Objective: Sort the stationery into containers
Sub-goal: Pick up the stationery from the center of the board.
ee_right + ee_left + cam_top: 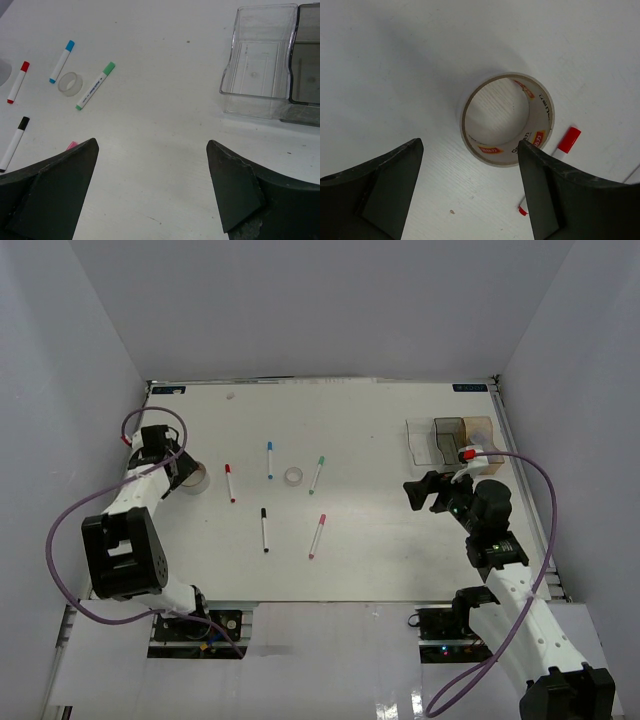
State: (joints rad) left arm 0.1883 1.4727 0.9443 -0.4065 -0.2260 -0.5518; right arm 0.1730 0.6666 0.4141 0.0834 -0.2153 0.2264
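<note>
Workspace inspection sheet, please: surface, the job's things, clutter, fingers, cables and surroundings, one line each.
Surface: white table, no spills seen.
Job's things: red marker, blue marker, green marker, black marker and pink marker lie loose. The clear tape roll lies between the blue and green ones, and the labelled tape roll lies at the left. Clear bin, grey bin and amber bin stand in a row at the far right; the clear one holds nothing.
Clutter: nothing seen.
Grippers: left gripper fingers open, poised at the labelled tape roll. Right gripper fingers open, holding nothing, near the bins.
Cables: purple left cable and right cable loop beside the arms, off the stationery.
Surroundings: plain pale walls on three sides.
</note>
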